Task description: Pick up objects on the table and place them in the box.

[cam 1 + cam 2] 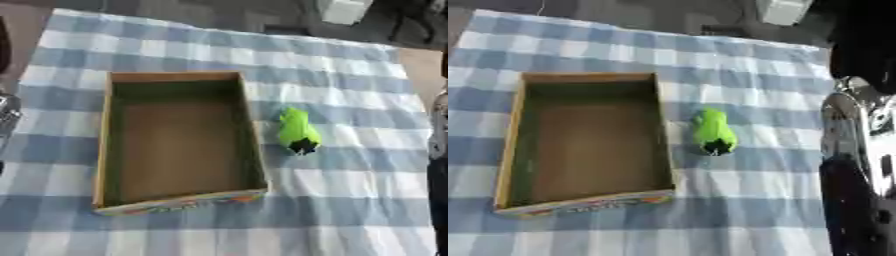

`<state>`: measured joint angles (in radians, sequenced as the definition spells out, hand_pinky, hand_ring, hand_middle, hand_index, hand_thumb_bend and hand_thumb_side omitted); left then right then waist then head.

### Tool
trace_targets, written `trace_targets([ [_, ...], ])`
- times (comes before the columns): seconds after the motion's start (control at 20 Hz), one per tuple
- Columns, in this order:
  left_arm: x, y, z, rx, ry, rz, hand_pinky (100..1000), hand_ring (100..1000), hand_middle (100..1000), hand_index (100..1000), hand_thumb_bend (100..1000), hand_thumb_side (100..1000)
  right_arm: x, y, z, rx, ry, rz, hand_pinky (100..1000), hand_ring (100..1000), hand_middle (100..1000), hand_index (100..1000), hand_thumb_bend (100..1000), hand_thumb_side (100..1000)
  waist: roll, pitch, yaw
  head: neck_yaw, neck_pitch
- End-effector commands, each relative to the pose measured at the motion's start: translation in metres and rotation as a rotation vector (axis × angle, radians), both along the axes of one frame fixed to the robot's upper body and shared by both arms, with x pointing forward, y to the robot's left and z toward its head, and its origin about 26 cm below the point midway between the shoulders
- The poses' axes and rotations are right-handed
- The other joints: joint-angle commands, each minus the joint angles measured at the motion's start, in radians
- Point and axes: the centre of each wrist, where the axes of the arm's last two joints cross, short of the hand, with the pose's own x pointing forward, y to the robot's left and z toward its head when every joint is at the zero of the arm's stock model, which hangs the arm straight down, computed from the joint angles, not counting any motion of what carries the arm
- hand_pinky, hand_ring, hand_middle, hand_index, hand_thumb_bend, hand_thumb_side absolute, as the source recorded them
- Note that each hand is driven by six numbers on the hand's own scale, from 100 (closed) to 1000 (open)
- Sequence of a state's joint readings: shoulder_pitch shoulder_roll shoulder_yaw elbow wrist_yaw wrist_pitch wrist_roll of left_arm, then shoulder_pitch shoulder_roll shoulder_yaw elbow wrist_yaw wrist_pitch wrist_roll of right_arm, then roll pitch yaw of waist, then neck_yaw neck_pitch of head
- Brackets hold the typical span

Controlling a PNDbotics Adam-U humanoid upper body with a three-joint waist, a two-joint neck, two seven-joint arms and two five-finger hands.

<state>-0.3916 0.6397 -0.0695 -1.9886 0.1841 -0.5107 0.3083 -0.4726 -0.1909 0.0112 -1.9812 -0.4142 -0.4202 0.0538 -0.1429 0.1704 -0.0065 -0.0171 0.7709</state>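
The small bright-green rounded plastic-looking object with a dark end (713,132) lies just right of the empty shallow brown cardboard box (103,145), probably light, stiff, slippery, best pinched across its middle; neither hand's fingers can be made out.

The cardboard box (179,140) lies open-topped on the checked cloth (350,200) of the counter, its inside bare, so a way in from above stands free. Its walls rise all round and bar entry from the sides. The green object (298,131) lies just beside the box's right wall, apart from it, with open cloth to its right and front. The right arm (859,165) fills the right edge.
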Motion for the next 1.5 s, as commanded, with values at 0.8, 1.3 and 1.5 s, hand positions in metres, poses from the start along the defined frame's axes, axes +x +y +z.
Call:
trace_targets([
  [0.8, -0.003, 0.006, 0.006, 0.014, -0.031, 0.027, 490, 746, 825, 887, 366, 942, 0.008, -0.026, 0.013, -0.408, -0.186, -0.189, 539, 651, 750, 768, 100, 940, 0.005, -0.015, 0.005, 0.007, -0.001],
  [1.3, -0.003, 0.004, -0.001, 0.029, -0.009, 0.026, 444, 745, 825, 892, 369, 942, 0.074, -0.065, -0.01, -0.881, -0.298, -0.336, 769, 797, 839, 757, 111, 1000, 0.003, -0.009, 0.0, -0.052, -0.001],
  [1.5, -0.003, 0.003, -0.001, 0.03, -0.007, 0.024, 441, 745, 825, 892, 369, 942, 0.092, -0.069, -0.022, -0.976, -0.299, -0.365, 843, 825, 856, 797, 180, 1000, 0.004, -0.009, 0.003, -0.049, -0.001],
])
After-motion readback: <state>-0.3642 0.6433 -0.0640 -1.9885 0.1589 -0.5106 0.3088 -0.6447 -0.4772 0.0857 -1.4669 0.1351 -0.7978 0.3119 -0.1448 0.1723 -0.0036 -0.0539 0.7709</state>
